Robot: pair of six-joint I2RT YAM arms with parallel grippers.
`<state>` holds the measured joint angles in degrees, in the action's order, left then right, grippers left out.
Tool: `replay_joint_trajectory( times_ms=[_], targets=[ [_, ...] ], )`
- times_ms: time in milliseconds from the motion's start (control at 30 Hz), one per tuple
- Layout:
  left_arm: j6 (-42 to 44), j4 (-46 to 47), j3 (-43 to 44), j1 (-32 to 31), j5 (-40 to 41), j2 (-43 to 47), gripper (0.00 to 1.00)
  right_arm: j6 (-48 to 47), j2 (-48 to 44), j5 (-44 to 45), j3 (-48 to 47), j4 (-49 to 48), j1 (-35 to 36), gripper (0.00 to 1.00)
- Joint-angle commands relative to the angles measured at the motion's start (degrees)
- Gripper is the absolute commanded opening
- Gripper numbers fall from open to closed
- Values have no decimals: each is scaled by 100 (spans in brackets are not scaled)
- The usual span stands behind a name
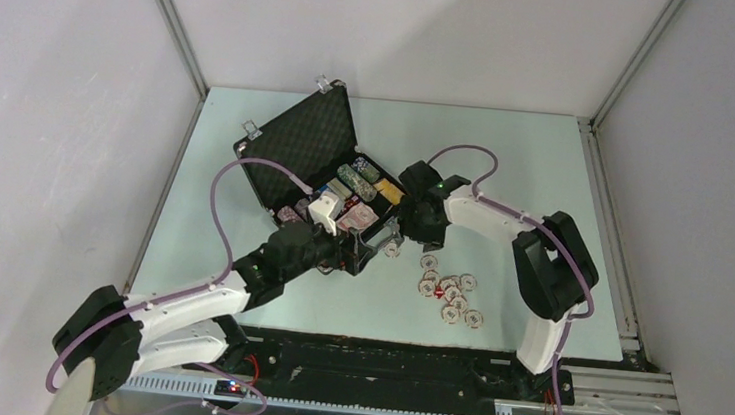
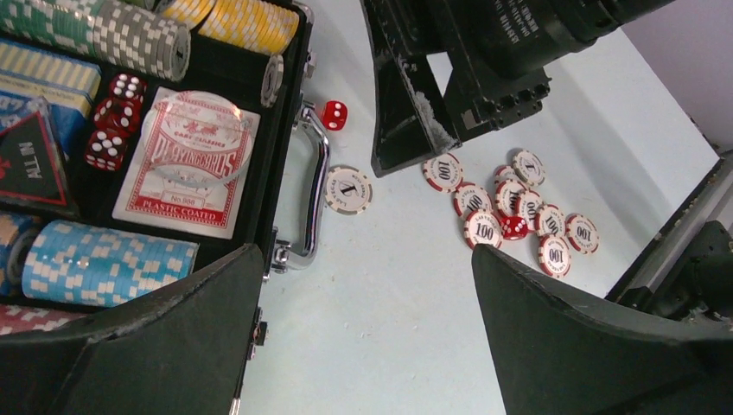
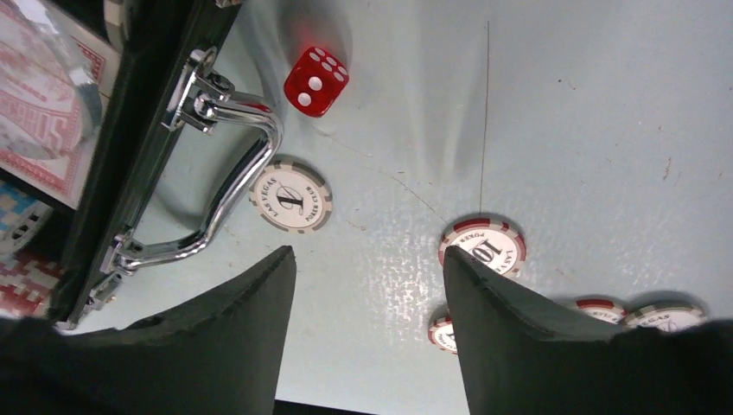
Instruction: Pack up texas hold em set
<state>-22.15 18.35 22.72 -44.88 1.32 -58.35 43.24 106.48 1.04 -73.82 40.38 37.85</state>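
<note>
— Whereabouts of the case (image 1: 301, 146)?
— Lying open on the desk (image 1: 546, 183), left of centre, lid up; packed with chip rows (image 2: 130, 35), a red card deck (image 2: 186, 164) and dice (image 2: 108, 130).
— Outside it?
— Scattered 100 chips (image 1: 452, 290) to its right; one chip marked 1 (image 3: 290, 196) and a red die (image 3: 315, 79) just beside the silver handle (image 3: 233, 173).
— And the left end effector (image 2: 367, 259)?
— Spread wide above the case's handle edge, gripping nothing.
— And the right end effector (image 3: 370, 255)?
— Parted, empty, hanging over the desk near the chip marked 1.
</note>
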Motion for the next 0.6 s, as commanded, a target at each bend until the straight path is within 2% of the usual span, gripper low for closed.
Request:
replay_joint_trajectory(
  times_ms=[0, 167, 233, 300, 400, 467, 567],
  targets=[
    [-410, -313, 267, -6, 144, 185, 98, 9, -338, 215, 59, -118, 199, 73],
    [-610, -1138, 424, -12, 354, 132, 98, -362, -590, 663, 268, -246, 377, 91],
    [-678, -1376, 423, -35, 434, 123, 98, -575, -809, 786, 488, -542, 373, 94],
    [-700, -1517, 395, -53, 487, 178, 98, -772, -934, 943, 584, -921, 354, 86],
    [-602, -1669, 381, -55, 655, 371, 98, -1259, -792, 1034, 601, -1306, 294, 60],
    [-469, -1764, 382, -53, 757, 523, 98, -1672, -681, 854, 677, -1678, 192, 51],
    [-185, -1974, 372, -55, 937, 829, 98, -2297, -714, 512, 928, -2586, 159, 48]
  ],
)
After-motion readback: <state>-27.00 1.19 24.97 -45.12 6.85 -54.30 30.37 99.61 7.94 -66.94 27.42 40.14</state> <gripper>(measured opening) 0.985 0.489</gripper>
